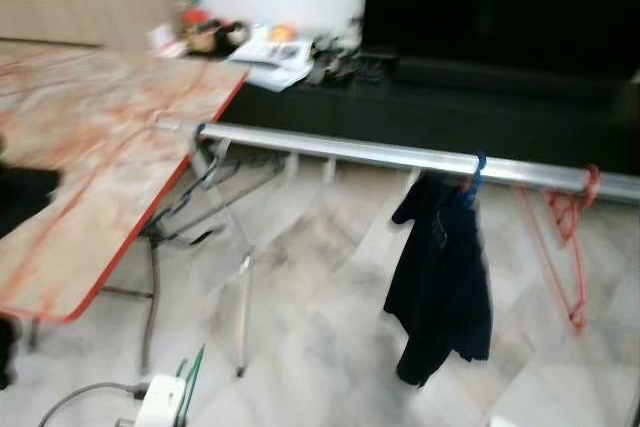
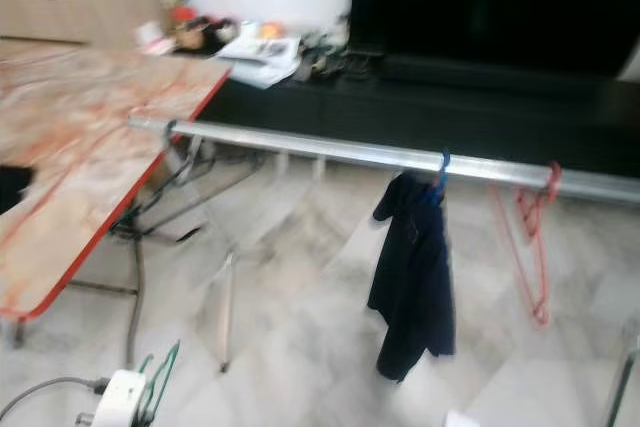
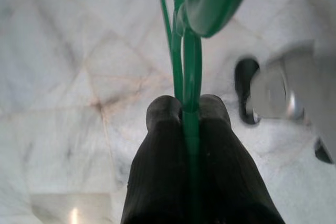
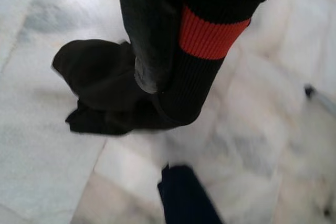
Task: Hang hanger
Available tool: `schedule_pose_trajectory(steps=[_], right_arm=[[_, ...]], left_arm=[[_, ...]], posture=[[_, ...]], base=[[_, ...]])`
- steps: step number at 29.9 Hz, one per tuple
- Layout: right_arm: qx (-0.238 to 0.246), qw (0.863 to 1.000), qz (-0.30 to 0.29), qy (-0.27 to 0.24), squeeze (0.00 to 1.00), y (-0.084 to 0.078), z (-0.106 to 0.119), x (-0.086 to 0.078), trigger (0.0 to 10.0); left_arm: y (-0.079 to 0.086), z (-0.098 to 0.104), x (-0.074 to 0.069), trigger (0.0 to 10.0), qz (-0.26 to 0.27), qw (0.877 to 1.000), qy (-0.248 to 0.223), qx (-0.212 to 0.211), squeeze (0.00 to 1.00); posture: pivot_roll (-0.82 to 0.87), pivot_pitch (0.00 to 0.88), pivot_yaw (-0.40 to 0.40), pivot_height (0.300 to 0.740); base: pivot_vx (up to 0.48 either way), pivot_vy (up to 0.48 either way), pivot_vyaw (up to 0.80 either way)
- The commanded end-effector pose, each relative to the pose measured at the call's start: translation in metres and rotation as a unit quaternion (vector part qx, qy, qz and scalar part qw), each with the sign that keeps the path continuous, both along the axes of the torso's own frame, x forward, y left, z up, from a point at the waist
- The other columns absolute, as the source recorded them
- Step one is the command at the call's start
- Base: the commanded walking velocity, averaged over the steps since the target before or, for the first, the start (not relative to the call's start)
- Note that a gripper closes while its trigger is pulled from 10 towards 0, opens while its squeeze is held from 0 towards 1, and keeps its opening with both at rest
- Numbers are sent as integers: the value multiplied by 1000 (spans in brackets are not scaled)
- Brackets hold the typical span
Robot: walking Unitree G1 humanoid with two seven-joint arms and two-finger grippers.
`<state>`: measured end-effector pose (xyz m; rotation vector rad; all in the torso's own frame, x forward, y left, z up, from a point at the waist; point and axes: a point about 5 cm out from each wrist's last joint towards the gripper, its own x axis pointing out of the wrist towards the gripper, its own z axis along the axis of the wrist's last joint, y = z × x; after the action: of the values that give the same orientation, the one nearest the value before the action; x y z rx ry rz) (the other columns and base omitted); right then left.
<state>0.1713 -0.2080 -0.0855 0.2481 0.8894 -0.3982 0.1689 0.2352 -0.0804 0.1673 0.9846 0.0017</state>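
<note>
My left gripper (image 3: pixel 189 109) is shut on the thin bar of a green hanger (image 3: pixel 190 51), held low over the pale marble floor. The hanger's green tip (image 1: pixel 192 375) shows at the bottom edge of the eye views. Ahead runs a long silver rail (image 1: pixel 360 152). A dark garment (image 1: pixel 440 277) hangs from it on a blue hanger (image 1: pixel 478 172). Further right on the rail an empty red hanger (image 1: pixel 568 247) hangs. My right gripper (image 4: pixel 165 100) holds another dark garment, its ribbed edge with a red band.
A marble-patterned table (image 1: pixel 90 167) with a red edge stands at the left, its metal legs beside the rail's near end. A black TV cabinet (image 1: pixel 480 112) lies behind the rail. A white box with a grey cable (image 1: pixel 160 402) sits low in front. Dark cloth (image 4: pixel 100 87) hangs from the right gripper.
</note>
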Motion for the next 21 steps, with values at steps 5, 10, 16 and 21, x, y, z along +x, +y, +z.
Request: schedule_pose_trajectory(steps=[5,10,16,21], right_arm=[[7,1000,3,4,0,5,-2,-1,10000],[7,1000,3,3,0,5,-1,-1,10000],[6,1000,4,4,0,5,-1,-1,10000],[5,1000,4,4,0,4,-1,-1,10000]], left_arm=[[1,7,13,10000,-12,1000,-19,4,0],[1,7,13,10000,-10,1000,-19,4,0],[1,7,13,10000,-9,1000,-20,4,0],[0,7,14,10000,-9,1000,-20,3,0]], posture=[[15,61,22,740],[16,60,21,740],[14,58,20,740],[12,56,16,740]], base=[[-335,0,0],[-337,0,0],[-339,0,0],[-339,0,0]])
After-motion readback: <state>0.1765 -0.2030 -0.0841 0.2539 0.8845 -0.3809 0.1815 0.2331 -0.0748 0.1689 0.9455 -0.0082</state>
